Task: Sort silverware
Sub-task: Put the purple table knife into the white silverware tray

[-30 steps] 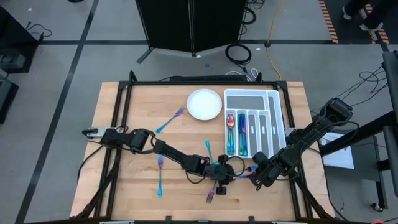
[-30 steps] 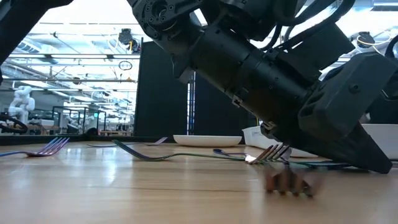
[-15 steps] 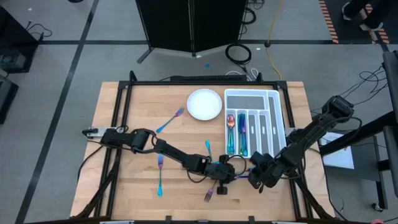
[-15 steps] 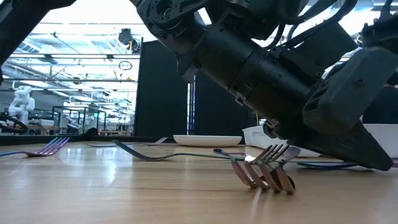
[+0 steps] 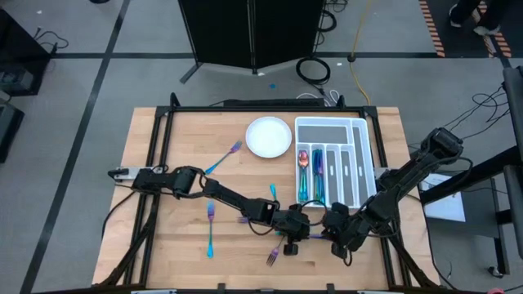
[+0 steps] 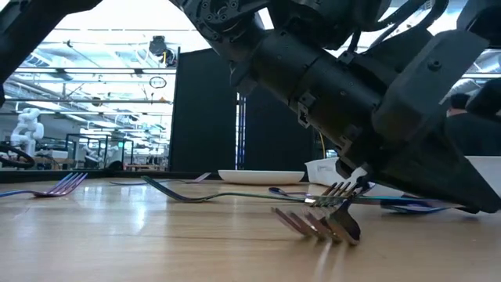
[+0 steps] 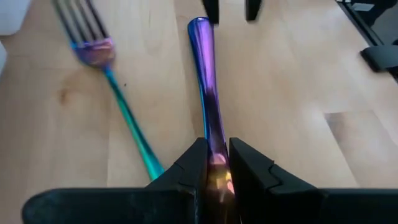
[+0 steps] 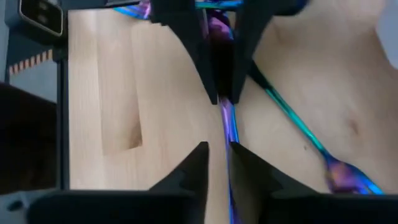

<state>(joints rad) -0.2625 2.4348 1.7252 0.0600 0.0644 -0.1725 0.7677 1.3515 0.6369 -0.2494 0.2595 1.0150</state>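
Observation:
My left gripper [image 5: 301, 234] [image 7: 215, 148], near the table's front middle, is shut on a purple iridescent fork [image 7: 205, 81]. The fork's handle end [image 7: 199, 25] points at my right gripper [image 5: 325, 233] [image 8: 217, 149], whose fingers [image 7: 211, 7] stand slightly apart around that end; touch cannot be told. The fork's tines [image 5: 273, 260] [image 6: 317, 227] rest on the table. A second fork [image 7: 124, 112] [image 8: 298, 124] with a teal handle lies flat beside it. More silverware [image 5: 310, 175] lies in the white tray [image 5: 369, 163]. My left gripper pinches the fork's handle [image 7: 214, 140] between its two fingers, somewhere along its middle. The fingers slant down from the table's left and lie along the handle. The fork is tilted, its tines [image 6: 317, 227] on the table and its handle end raised.
A round white plate [image 5: 269, 136] sits at the far middle, left of the tray. Loose forks lie on the wood at the left [image 5: 210, 233], far left of middle [image 5: 225, 159] and middle [image 5: 274, 196]. The table's front edge runs close below both grippers.
The held fork's tined end has slid along the tabletop toward the table's left while its handle stayed up between the grippers. My right gripper has rolled about its own axis and risen a little.

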